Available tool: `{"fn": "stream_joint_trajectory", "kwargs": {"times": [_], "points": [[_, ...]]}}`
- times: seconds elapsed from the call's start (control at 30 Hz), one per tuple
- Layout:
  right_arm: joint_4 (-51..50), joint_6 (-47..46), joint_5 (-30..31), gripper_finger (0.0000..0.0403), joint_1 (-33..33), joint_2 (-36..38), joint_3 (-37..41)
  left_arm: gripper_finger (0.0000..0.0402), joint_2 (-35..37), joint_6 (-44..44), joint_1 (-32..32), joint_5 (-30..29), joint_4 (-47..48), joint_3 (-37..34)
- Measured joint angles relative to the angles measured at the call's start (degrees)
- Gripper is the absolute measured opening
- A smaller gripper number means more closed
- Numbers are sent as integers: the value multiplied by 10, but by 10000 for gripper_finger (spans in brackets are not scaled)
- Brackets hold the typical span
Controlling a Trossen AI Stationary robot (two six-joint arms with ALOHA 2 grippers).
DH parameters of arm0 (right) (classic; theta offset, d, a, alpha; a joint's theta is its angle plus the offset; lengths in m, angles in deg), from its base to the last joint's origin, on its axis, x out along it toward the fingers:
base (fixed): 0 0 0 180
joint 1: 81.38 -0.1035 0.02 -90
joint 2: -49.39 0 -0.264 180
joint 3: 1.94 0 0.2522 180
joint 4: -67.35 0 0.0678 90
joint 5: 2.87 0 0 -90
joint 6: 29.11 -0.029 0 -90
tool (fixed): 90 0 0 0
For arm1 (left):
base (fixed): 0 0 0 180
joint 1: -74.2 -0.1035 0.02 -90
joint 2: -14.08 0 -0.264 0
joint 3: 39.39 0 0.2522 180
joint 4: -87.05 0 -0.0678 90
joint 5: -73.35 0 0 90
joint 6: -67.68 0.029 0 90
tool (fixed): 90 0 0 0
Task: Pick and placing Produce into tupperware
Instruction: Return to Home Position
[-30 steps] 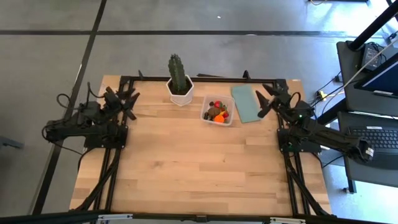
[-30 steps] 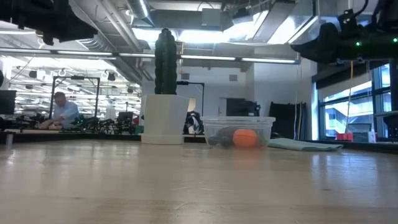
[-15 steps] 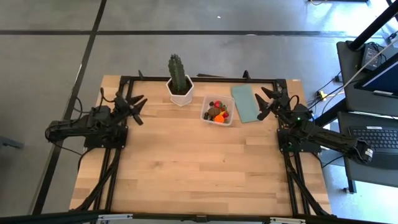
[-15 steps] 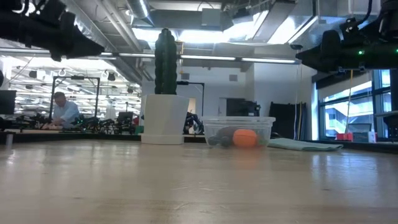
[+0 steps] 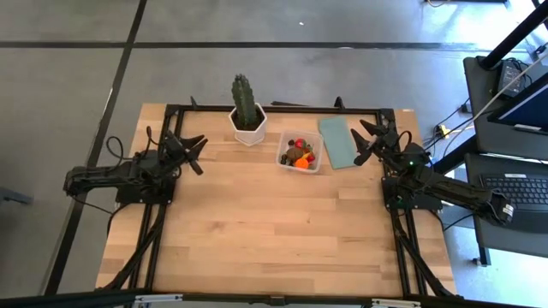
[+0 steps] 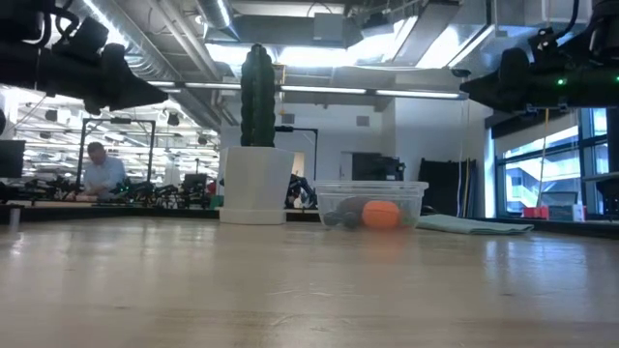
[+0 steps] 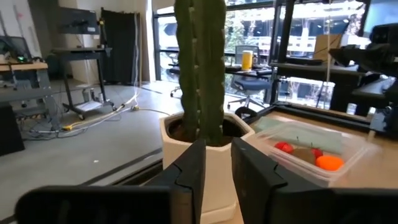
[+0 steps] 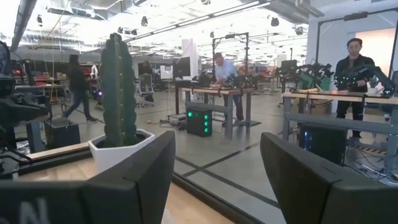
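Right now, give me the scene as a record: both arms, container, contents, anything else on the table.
left gripper: raised over the table's left side, facing the cactus, holding nothing
right gripper: raised beside the teal cloth, fingers open, empty
tupperware: upright between cactus and teal cloth, uncovered
produce: inside the tupperware; orange ball shows through its wall
teal cloth: flat on the table, on the right arm's side
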Motion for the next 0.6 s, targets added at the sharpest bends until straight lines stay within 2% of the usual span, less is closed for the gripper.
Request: {"fn": "stream_joint_trajectory", "kwargs": {"times": [0.3,0.6], "points": [[-33,-27,-3,239,0,0,0,52,0,-13,0,-17,-3,-12],[-31,-29,-3,239,0,3,0,35,0,21,0,-17,-2,-12]]}}
